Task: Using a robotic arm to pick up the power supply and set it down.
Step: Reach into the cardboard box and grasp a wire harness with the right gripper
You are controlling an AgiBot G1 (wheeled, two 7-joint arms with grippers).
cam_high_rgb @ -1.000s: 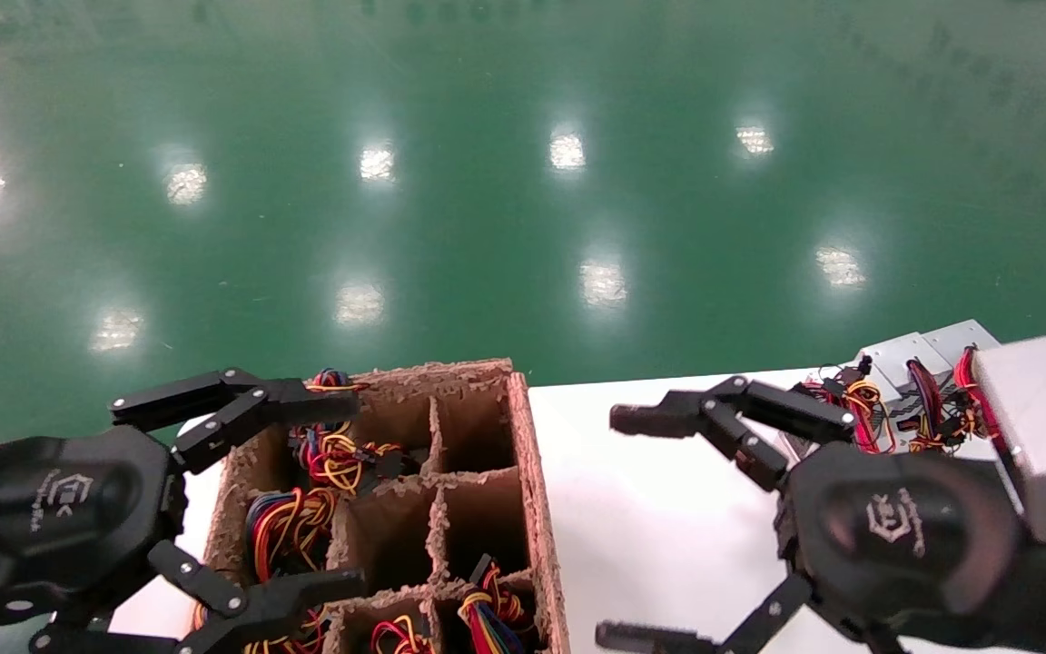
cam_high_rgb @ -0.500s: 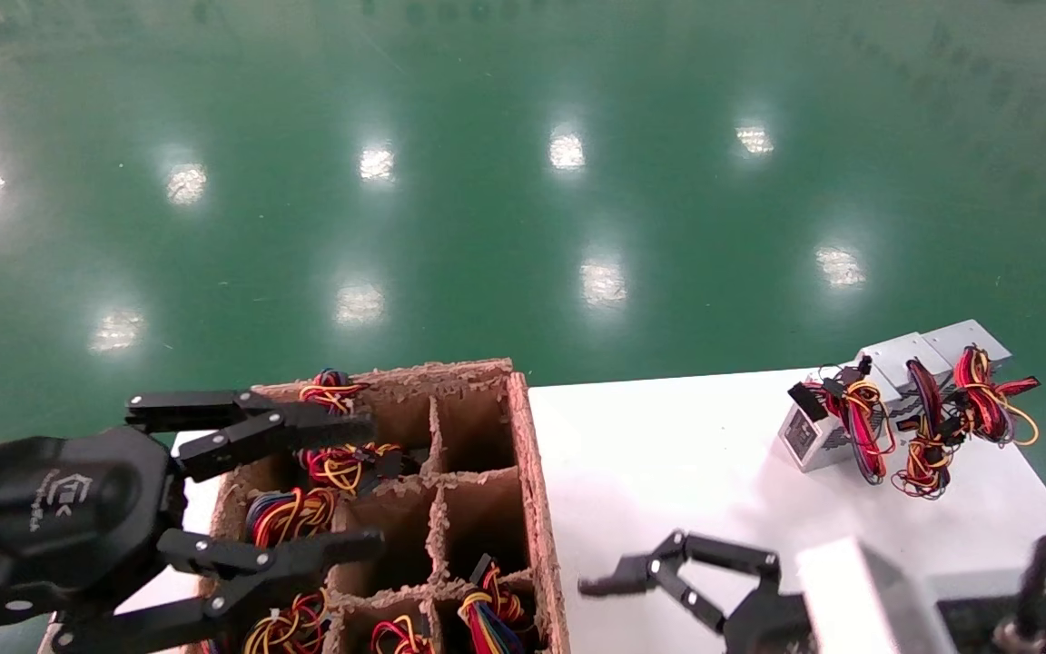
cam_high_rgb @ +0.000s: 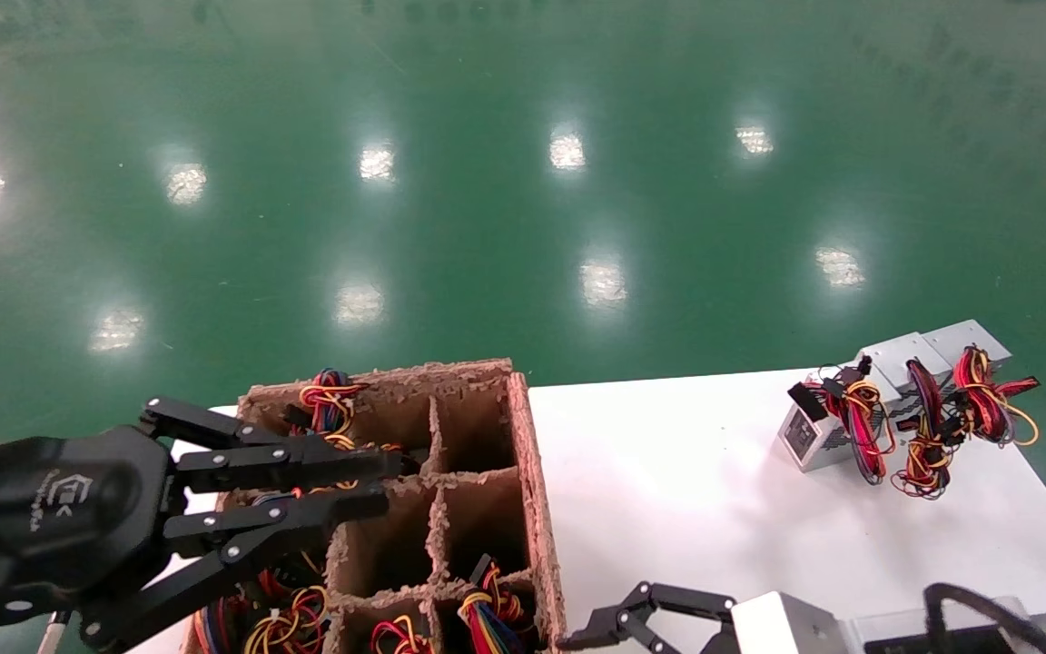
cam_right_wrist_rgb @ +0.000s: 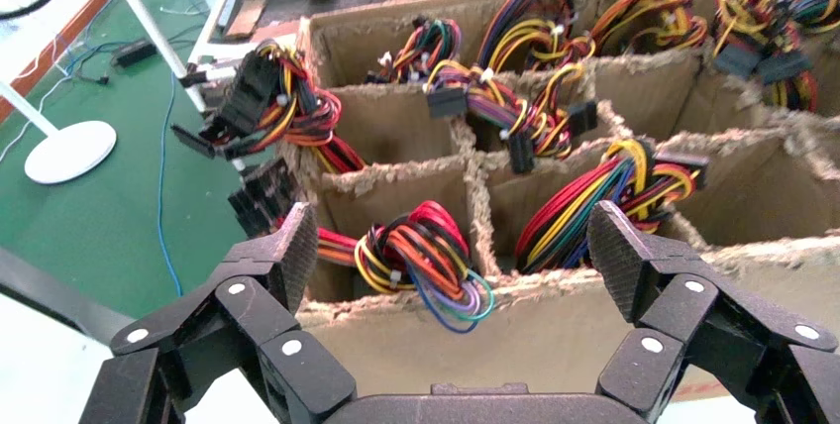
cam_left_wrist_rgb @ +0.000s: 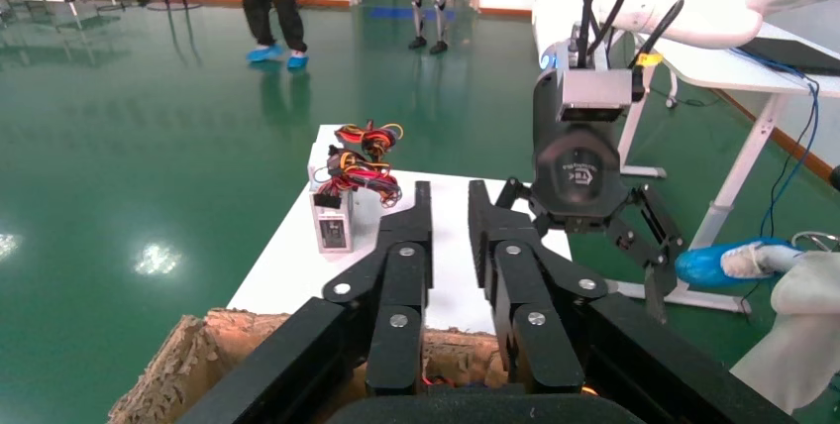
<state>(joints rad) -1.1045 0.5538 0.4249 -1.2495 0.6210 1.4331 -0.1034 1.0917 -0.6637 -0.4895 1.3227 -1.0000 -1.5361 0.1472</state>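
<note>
Three silver power supplies (cam_high_rgb: 812,438) with red-yellow-black wire bundles lie at the white table's (cam_high_rgb: 686,472) far right corner; one also shows in the left wrist view (cam_left_wrist_rgb: 332,218). More wire bundles (cam_right_wrist_rgb: 421,246) stick out of the brown divider box (cam_high_rgb: 534,472), their metal bodies hidden. My right gripper (cam_right_wrist_rgb: 456,246), on the arm with the silver wrist block (cam_high_rgb: 777,627), is open and empty, low at the near edge and facing the box's side wall (cam_right_wrist_rgb: 515,335). My left gripper (cam_high_rgb: 387,483) hovers over the box's left cells, fingers (cam_left_wrist_rgb: 421,236) nearly together, holding nothing.
Green glossy floor lies beyond the table's far edge. The box (cam_left_wrist_rgb: 198,355) fills the table's left part. Bare white tabletop stretches between box and power supplies. In the left wrist view, people and a white stand (cam_left_wrist_rgb: 733,196) are far off.
My right arm pulled back from beside the power supplies to the bottom edge, still open. My left gripper's fingers closed from wide open to almost together above the box.
</note>
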